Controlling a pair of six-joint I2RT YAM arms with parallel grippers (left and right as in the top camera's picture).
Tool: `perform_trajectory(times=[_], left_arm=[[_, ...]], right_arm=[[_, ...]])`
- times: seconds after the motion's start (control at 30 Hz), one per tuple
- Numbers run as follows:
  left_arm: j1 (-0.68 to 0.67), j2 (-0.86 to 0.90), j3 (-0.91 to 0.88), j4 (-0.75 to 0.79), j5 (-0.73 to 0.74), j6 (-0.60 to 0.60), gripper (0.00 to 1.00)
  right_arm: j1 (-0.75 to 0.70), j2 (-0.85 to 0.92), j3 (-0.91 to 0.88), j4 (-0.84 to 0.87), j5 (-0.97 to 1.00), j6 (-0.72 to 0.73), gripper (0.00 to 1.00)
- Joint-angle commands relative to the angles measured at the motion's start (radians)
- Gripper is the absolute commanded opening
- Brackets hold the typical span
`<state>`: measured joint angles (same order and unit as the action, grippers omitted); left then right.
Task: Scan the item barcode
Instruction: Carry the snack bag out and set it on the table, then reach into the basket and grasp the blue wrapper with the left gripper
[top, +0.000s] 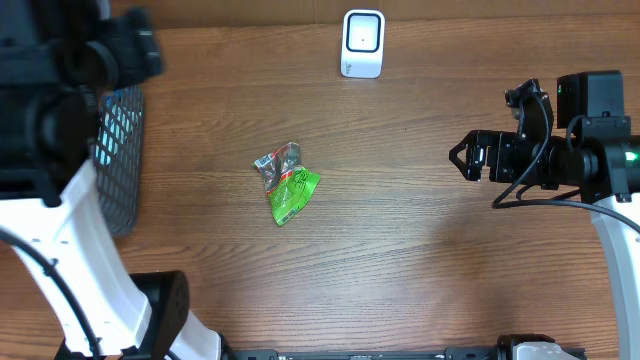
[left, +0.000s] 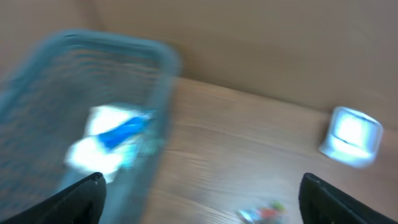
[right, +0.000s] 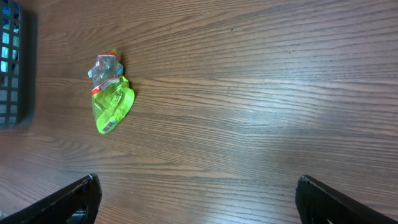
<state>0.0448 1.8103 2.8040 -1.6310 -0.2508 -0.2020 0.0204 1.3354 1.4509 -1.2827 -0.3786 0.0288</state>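
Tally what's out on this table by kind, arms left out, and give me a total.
Items to scan: 2, the green packet lying loose and a blurred white-and-blue item in the basket
Baskets: 1
Scanners: 1, the white scanner
Total: 4

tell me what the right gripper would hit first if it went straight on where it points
Probably bare table. From the right gripper, the packet lies left of that line. Its tilt is hard to judge.
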Motion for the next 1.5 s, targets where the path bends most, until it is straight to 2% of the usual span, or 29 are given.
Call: perform_trajectory(times=[0.0,0.13,0.23,0.43,0.8,0.93,1.23,1.47], left_arm=[[0.134,0.068,-0.021,-0.002,-0.1,-0.023,0.92],[0.299,0.13,-0.021,0.015,-0.065,-0.023,0.97],[0.397,0.204,-0.021,0.037,0.009,-0.023,0.98],[0.506,0.364,-0.021,0.09,0.132,-0.024,1.0],[0.516,0.648,-0.021,0.178,0.148,-0.022,0.98],[0.516,0.72,-0.021,0.19,0.149,0.02,0.98],[0.515,0.81,-0.021,0.251,0.255,0.131,0.95],[0.51,0.838,-0.021,0.313,0.251,0.148,0.95]], right_arm=[[0.004,0.0,0.029,0.001,-0.019,0.009,1.0],[0.005,0.0,0.029,0.002,-0.027,0.017,1.0],[0.005,0.0,0.029,0.001,-0.027,0.021,1.0],[0.005,0.0,0.029,0.0,-0.027,0.024,1.0],[0.005,0.0,0.029,-0.001,-0.027,0.027,1.0],[0.005,0.0,0.027,-0.007,-0.027,0.027,1.0],[0.005,0.0,0.027,-0.006,-0.026,0.027,1.0],[0.005,0.0,0.027,-0.006,-0.027,0.027,1.0]])
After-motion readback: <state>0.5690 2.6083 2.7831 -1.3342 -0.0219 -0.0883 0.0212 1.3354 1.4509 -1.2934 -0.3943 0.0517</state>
